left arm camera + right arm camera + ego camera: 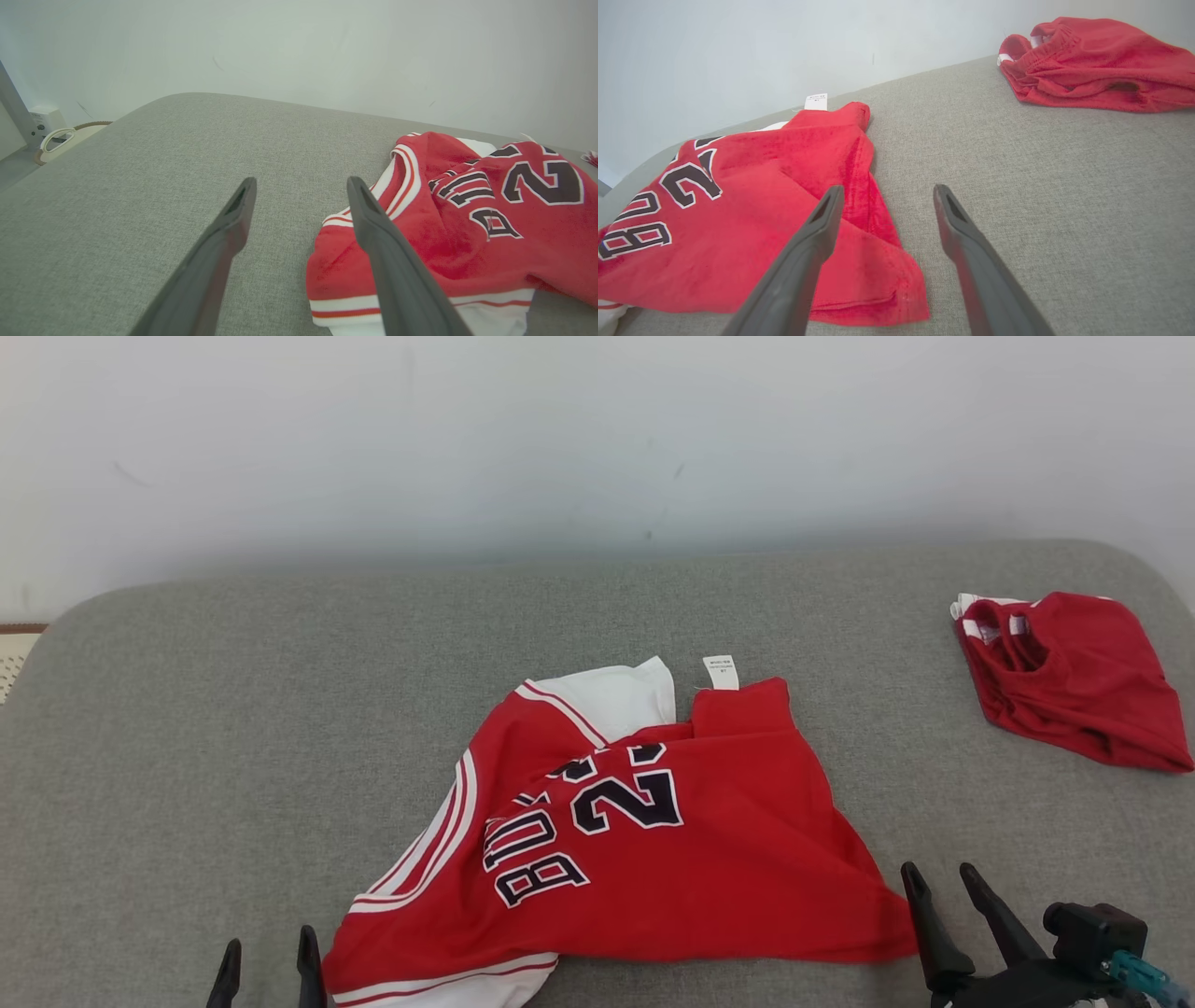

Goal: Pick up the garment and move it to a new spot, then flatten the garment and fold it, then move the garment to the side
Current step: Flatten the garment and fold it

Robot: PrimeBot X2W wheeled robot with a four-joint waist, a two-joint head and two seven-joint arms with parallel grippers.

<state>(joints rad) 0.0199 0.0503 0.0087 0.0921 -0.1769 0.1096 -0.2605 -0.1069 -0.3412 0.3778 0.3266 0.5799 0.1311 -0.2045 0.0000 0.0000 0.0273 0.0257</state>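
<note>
Now the red, fleecy jersey (709, 877) lies rumpled on the grey woven cushion (233, 728); its long axis runs from the left claw (268, 943) to the right claw (941, 873), neck label pointing away from both; both claws stand wide, empty; bunched red shorts (1074, 681) lie beyond the right claw.

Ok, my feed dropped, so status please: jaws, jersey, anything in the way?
Left gripper, right gripper: jaws open, empty. Jersey crumpled, unfolded. Second red garment far right, apart.
</note>
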